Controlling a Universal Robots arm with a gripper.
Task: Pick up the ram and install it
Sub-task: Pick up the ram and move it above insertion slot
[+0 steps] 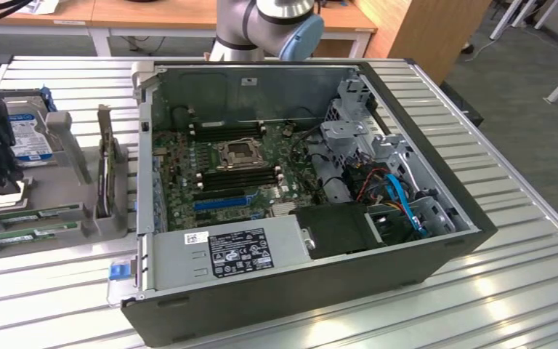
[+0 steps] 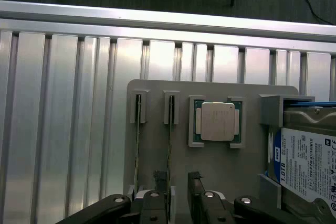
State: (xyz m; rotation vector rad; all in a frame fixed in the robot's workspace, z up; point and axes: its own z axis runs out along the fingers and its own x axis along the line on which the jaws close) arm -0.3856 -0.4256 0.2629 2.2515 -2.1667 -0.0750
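So my claw [image 2: 177, 183] is partly open right now and holding nothing. The two fingers [image 2: 195, 182] hang apart over one end of the grey tray [image 2: 157, 90]. The ram stick [image 2: 169, 140] I'm after stands on its edge in a slot of that tray. On the wrist camera it runs straight into the gap between my fingers, much closer to one finger than the other, and I honestly can't tell if it touches. The other stick [image 2: 137, 140] sits in the slot just beside it, parallel, on the side away from the processor [image 2: 217, 121]. That square silver chip lies flat in its own pocket on the opposite side of my stick. Past it a hard drive [image 2: 307, 161] with a white and blue label is parked at the tray's edge. The whole tray rests on the ribbed metal table [image 2: 52, 129]. Further out, the open computer case [image 1: 434, 254] lies on its side on the exterior view's right of the tray. Its green motherboard [image 1: 177, 167] faces up, with long black slots [image 1: 240, 178] next to the processor socket [image 1: 240, 154]. There's also a blue slot [image 1: 223, 203] and a grey power supply [image 1: 177, 254] along the case's near wall. Behind the case stands the arm's base [image 1: 259, 25].
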